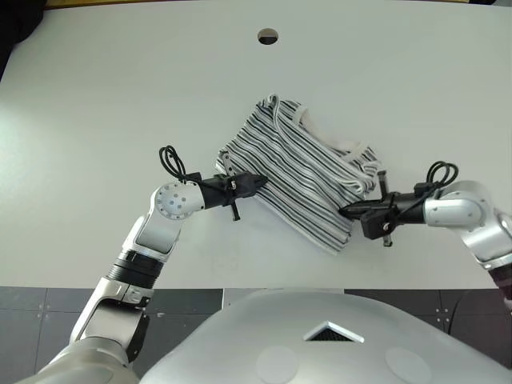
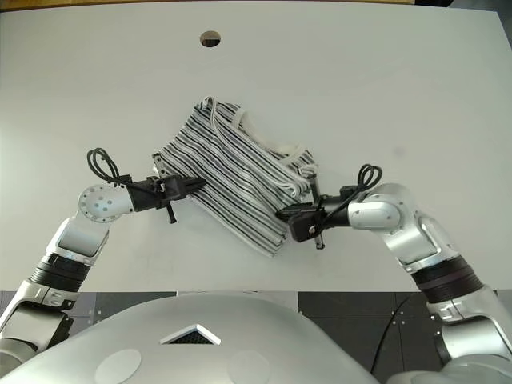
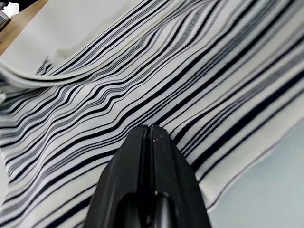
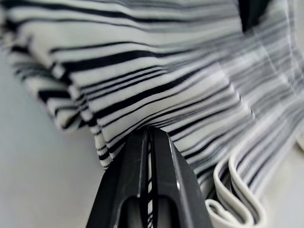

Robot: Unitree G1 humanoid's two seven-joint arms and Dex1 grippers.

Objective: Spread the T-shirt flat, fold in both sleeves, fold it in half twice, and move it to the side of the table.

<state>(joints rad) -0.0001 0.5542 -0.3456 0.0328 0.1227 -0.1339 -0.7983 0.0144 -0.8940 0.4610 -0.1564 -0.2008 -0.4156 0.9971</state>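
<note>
Your left arm (image 1: 152,240): elbow bent low at your left, forearm angled inward, wrist roughly level. Left end effector (image 1: 258,183) points toward centre, fingers pressed together, no gap at tips. Whether cloth is caught between them is unclear from left wrist view. Your right arm (image 1: 472,212): elbow out at your right, forearm pointing inward, mirroring left. Right end effector (image 1: 346,212): fingers closed, strip of striped T-shirt (image 1: 300,172) pinched between them.

The white desk (image 1: 96,120) carries a black-and-white striped T-shirt (image 1: 298,172), rumpled and lying askew near its middle, with its pale collar toward 2 o'clock. At 12 o'clock from the T-shirt, near the desk's far edge, is a round hole (image 1: 268,36).
</note>
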